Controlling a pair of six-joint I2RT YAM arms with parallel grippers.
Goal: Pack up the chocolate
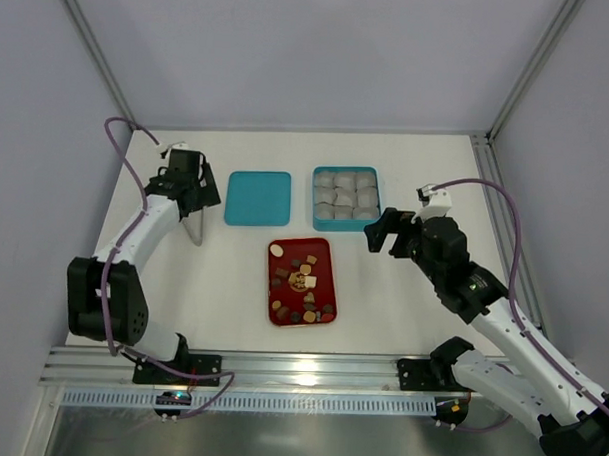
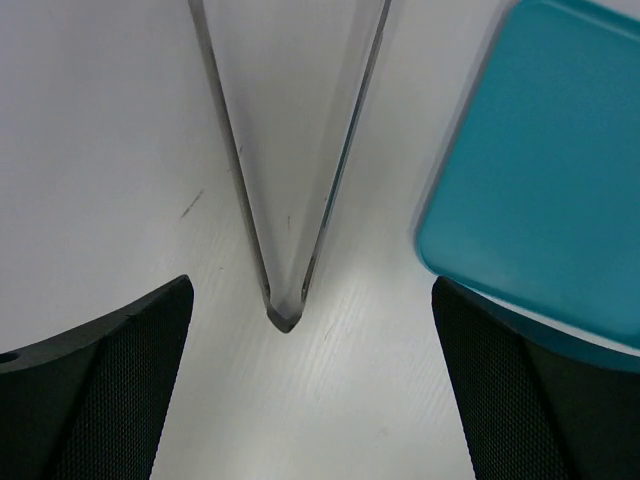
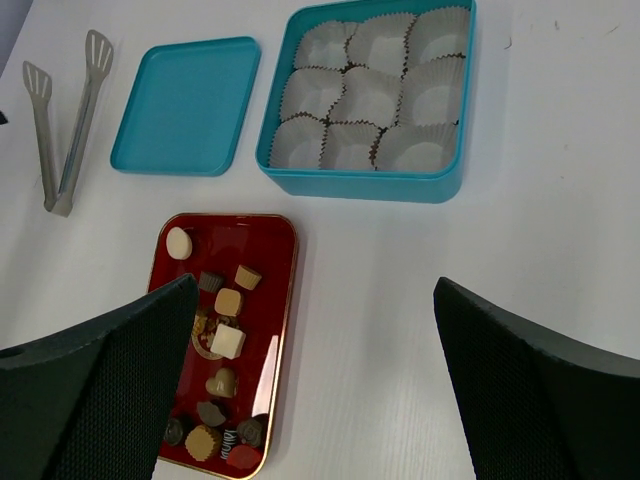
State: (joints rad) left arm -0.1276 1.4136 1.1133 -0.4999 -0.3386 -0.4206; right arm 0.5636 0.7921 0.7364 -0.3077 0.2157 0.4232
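Standing wide open, the left gripper (image 1: 194,196) holds nothing. In its wrist view the two dark fingers (image 2: 100,380) sit to either side of the joined end of the metal tongs (image 2: 290,150), with a clear gap on each side. The tongs lie flat on the white table (image 3: 560,250), their two arms spreading away from the gripper. Just right of them lies the teal lid (image 2: 540,170), turned inside up.

The right gripper (image 3: 315,290) is also fully open and empty. It hangs over bare table right of the red tray (image 3: 265,250) and nearer than the teal box (image 3: 360,185).

The chocolate (image 3: 228,302) is all in the red tray, which lies at mid-table, nearer the arm bases than lid and box. The pieces are scattered loosely: a cream round one at the far left corner, tan and dark squares in the middle, and more dark and tan ones at the near end.

The teal box stands beside the lid, on its right and apart from it. It holds nine crinkled paper cups (image 3: 365,95) in three rows of three, and no chocolate shows in any cup.
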